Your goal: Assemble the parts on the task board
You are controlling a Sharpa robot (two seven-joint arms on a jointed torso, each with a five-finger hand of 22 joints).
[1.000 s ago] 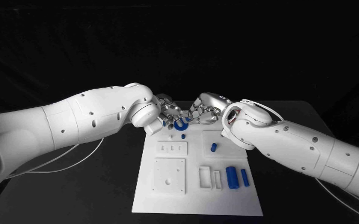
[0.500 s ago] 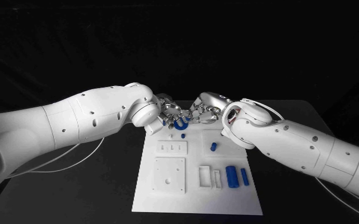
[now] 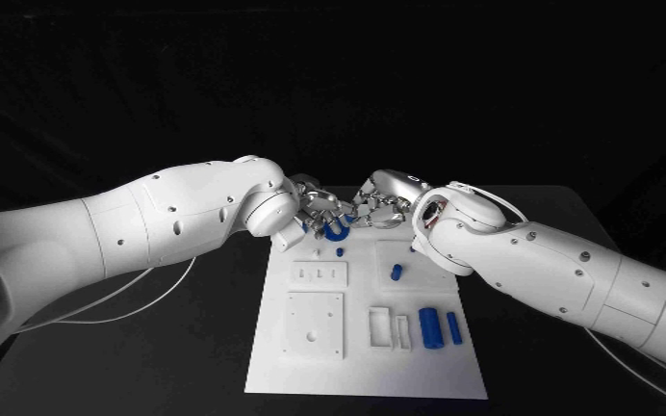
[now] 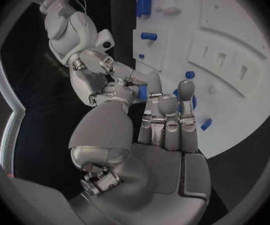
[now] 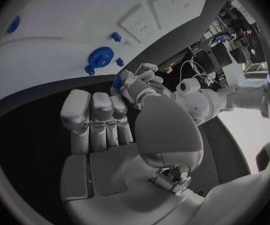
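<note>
Nearest to us, on the front part of the flat white task board (image 3: 364, 374), sits a square white plate with small holes (image 3: 315, 325), and to its right stand two narrow white rectangular blocks (image 3: 379, 325), just beside two upright-lying blue cylinders (image 3: 430, 327) near the board's right edge. Farther back we see a low white plate with slots (image 3: 318, 272), a short blue peg (image 3: 396, 273) to its right, and a tiny blue stud (image 3: 340, 253) between them and the far end. At the far end of the board lies a round blue ring-shaped part (image 3: 335, 231), flat on the white surface, with two little blue pieces just beside it in the right wrist view. Above and just behind that ring our two hands meet. Our left hand (image 3: 314, 212) pinches a small blue piece (image 4: 142, 91) between its thumb and a fingertip, the other fingers lying straight and side by side. Our right hand (image 3: 377, 206) reaches its fingertips (image 4: 127, 76) up to that same piece; we cannot tell whether it grips the piece or merely touches it. All of this rests on the black table (image 3: 166, 358).
</note>
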